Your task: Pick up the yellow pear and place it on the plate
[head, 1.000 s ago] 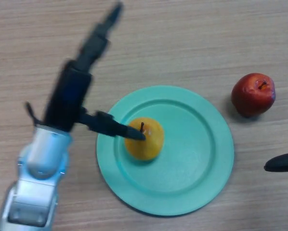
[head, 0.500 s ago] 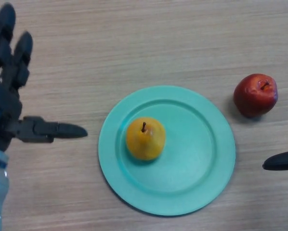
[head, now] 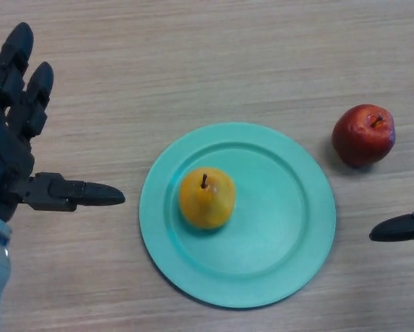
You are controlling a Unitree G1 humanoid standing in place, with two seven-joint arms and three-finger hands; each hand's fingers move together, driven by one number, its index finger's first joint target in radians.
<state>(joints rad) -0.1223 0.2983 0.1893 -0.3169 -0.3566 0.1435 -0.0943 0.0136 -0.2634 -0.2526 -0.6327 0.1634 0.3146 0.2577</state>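
Note:
The yellow pear [head: 206, 198] stands upright, stem up, on the left half of the teal plate [head: 283, 214], which lies in the middle of the wooden table. My left hand [head: 13, 138] is at the far left, well apart from the plate, open with fingers straight and thumb pointing right toward the plate. Of my right hand [head: 399, 227] only a dark fingertip shows at the right edge, and another dark tip shows at the upper right edge.
A red apple [head: 363, 135] sits on the table to the upper right of the plate, close to the right edge of the view.
My left hand drew back from the plate to the far left. The pear stays on the plate. The right fingertip shifted slightly.

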